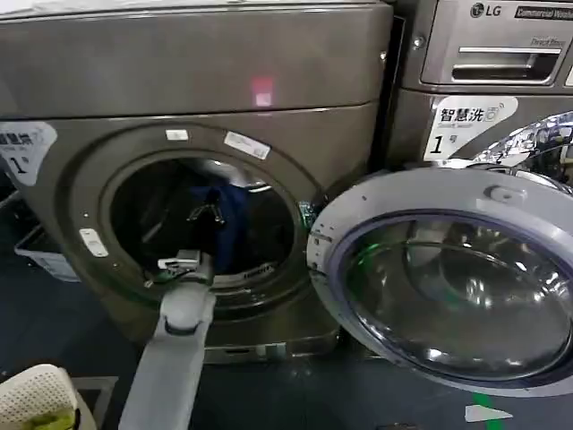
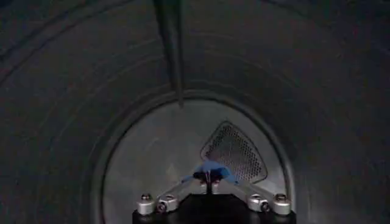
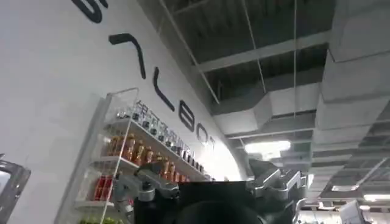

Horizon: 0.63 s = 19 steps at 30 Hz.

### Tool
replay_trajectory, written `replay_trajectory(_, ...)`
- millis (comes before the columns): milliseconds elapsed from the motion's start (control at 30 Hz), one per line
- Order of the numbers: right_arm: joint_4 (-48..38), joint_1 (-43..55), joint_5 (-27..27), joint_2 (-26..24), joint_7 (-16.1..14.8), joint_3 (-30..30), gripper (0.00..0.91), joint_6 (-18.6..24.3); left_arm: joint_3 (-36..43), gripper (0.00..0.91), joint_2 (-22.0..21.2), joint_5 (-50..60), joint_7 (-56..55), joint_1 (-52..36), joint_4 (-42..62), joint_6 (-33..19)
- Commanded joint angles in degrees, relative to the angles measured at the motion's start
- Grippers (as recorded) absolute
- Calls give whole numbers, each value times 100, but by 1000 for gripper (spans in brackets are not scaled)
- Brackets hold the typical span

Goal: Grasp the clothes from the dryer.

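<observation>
1. Left gripper (image 1: 204,215), in the head view, reaching through the round mouth of the dryer (image 1: 206,81) on its grey arm, raised inside the drum. Dark navy clothes (image 1: 231,224) hanging limp just beside and below the gripper, roughly in the middle of the drum mouth. Fingers hard to read against the dark interior from here. Glass door (image 1: 448,278) swung wide open to the right, well clear of the arm. Silver LG machine (image 1: 488,63) standing next to the dryer on the right. White basket (image 1: 36,394) with something yellow-green in it, low at the left corner.

2. Left wrist view looking deep into the drum toward the back wall and its perforated vent (image 2: 234,152). Left gripper (image 2: 209,178) with fingers drawn together at the tips, pinching a small fold of blue clothes (image 2: 213,167). Bulk of the garment hanging out of sight below.

3. Right wrist view pointing up at a white wall, a shelf of bottles (image 3: 140,152) and the ceiling. Right gripper (image 3: 213,192) at the lower edge, parked away from the dryer; cannot tell whether open or closed.

4. Step in hand, as a judgement: grasp made, cloth lifted off the drum floor. Next move calls for a straight pull back through the mouth, high enough to carry the trailing cloth over the rim, keeping the pinch firm, since only a small fold seems caught.
</observation>
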Motion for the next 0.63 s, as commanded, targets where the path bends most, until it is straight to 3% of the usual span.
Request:
replay_trajectory(33, 46, 15, 16, 9, -79, 0, 907, 13, 1, 0, -39, -71, -143, 167, -212, -73)
replay_trajectory(633, 18, -64, 26, -21, -146, 145, 907, -16, -3, 0, -48, -242, -143, 236, -359, 92)
